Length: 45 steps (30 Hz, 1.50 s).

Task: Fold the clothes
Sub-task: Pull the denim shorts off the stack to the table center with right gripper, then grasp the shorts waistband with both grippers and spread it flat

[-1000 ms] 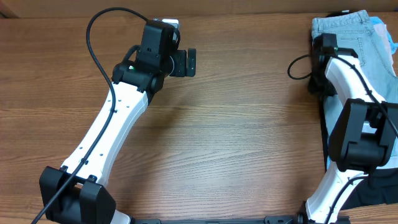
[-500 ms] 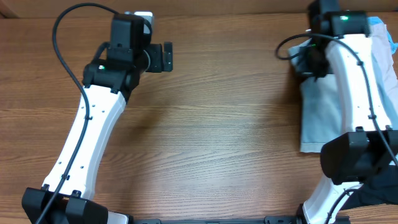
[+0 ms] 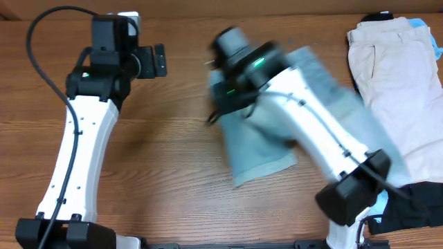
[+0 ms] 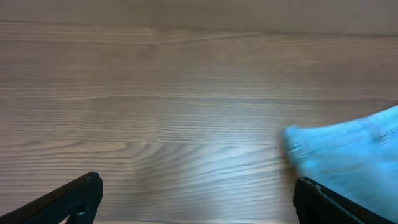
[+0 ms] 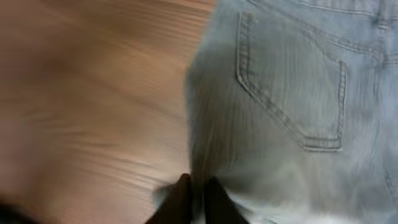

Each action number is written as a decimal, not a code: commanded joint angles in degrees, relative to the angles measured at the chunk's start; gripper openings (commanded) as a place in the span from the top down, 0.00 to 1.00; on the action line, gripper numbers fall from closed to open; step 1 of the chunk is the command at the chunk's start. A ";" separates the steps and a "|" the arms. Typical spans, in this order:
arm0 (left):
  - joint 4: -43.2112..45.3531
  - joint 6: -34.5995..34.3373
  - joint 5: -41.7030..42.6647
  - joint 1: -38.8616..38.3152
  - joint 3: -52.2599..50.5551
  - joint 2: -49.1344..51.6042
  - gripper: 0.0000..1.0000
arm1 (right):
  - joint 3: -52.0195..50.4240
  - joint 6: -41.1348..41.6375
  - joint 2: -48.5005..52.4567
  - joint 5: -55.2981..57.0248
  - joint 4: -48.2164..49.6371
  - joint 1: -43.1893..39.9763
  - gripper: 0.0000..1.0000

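Right gripper (image 5: 198,200): pinched tight on a fold of the denim shorts (image 5: 289,87) — cloth spreads beyond its fingertips.
Left gripper (image 4: 199,200): spread wide, empty.

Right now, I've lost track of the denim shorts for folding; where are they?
In the overhead view, the denim shorts are at the middle of the table, pinched at one edge by the right tool, left of the beige shorts.

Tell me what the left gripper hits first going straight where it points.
Likely the bare table; the left gripper seems aimed to pass beside the denim shorts, though depth is unclear.
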 commanded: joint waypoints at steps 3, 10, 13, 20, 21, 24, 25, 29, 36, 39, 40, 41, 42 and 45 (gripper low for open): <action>-1.33 1.86 0.33 2.27 1.51 -2.21 0.00 | 1.05 2.56 0.92 -3.45 4.61 11.91 0.48; -5.86 1.79 6.80 1.73 1.49 -2.10 0.00 | 1.05 2.54 -0.63 0.76 1.70 7.87 0.00; -8.70 1.60 12.02 0.07 1.29 -1.11 0.00 | 1.05 2.36 -0.70 0.98 0.92 -0.11 0.00; -14.21 0.33 11.67 -6.67 1.25 4.50 0.05 | 0.96 2.36 -0.52 0.98 1.81 -18.12 0.00; -14.47 -0.22 11.67 -7.45 1.25 5.29 0.05 | 0.87 2.16 -0.48 0.79 1.81 -19.96 0.00; -14.71 -2.32 11.65 -11.61 1.27 10.10 0.08 | -0.52 1.77 -0.42 0.22 1.33 -25.27 0.00; -14.75 -2.38 11.65 -12.50 1.25 11.19 0.13 | -1.11 1.20 -0.42 0.15 1.14 -25.99 0.02; -15.65 -3.89 7.82 -16.59 1.25 15.47 0.16 | -3.96 1.01 -0.33 0.22 0.81 -27.26 0.04; -17.70 -5.88 6.25 -21.49 1.25 22.47 0.14 | -12.39 1.05 -0.22 0.22 5.66 -27.26 0.07; -18.36 -7.50 6.32 -21.59 1.25 25.18 0.15 | -14.95 1.05 -0.22 0.22 6.86 -27.26 0.07; -18.34 -7.50 6.45 -21.57 1.25 26.05 0.14 | -15.63 1.05 -0.22 0.22 7.08 -27.26 0.07; -18.21 -7.50 6.49 -21.53 1.25 26.71 0.15 | -16.09 1.03 -0.22 0.22 7.23 -27.26 0.07; -17.90 -7.48 6.49 -21.53 1.25 27.54 0.14 | -16.48 1.03 -0.22 0.24 7.45 -27.26 0.07; -17.18 -7.48 6.49 -21.53 1.25 29.03 0.15 | -16.65 1.03 -0.15 0.24 7.69 -27.26 0.07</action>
